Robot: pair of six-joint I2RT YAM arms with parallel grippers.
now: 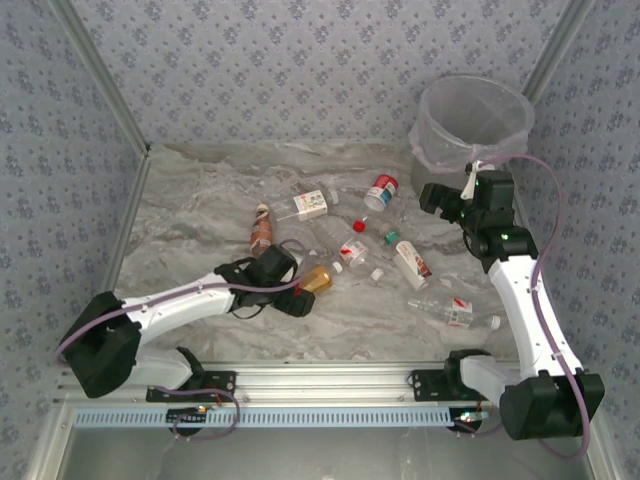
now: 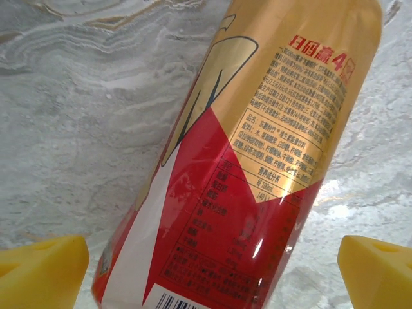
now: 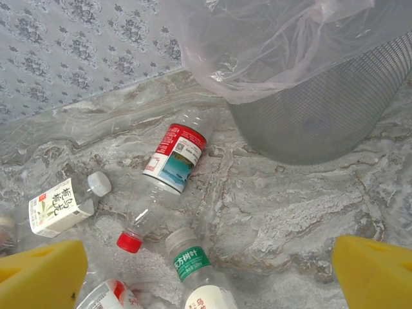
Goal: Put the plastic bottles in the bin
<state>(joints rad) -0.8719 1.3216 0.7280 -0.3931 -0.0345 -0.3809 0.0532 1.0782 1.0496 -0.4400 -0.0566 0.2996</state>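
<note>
The left gripper [image 1: 298, 290] [image 2: 209, 277] is open. In the left wrist view its two yellow pads [image 2: 42, 270] stand at either side of the red-gold bottle [image 1: 318, 280] [image 2: 257, 161], which lies on its side on the marble-patterned table [image 1: 190, 210]. Bare table shows between the bottle and the right-hand pad. The left-hand pad is just beside the bottle; contact cannot be confirmed. The right gripper [image 1: 438, 196] [image 3: 206, 277] is also open and holds nothing. It hangs over the table just beside the bin [image 1: 430, 135] [image 3: 309, 122]. The bin stands upright in the far right corner with its clear bag liner [image 3: 257, 45] folded over the rim; its contents cannot be made out. The remaining plastic bottles lie scattered across the middle of the table, all outside the bin:

- the brown bottle [image 1: 261, 230], left of the group;
- a white-labelled bottle [image 1: 310, 204] [image 3: 61, 206] with a white cap;
- a red-labelled bottle [image 1: 380, 190] [image 3: 174, 161], nearest the bin, red cap pointing away from it;
- a green-banded bottle [image 1: 405, 255] [image 3: 190, 264], near the right gripper;
- a clear bottle [image 1: 455, 312] beside the right arm.
</note>
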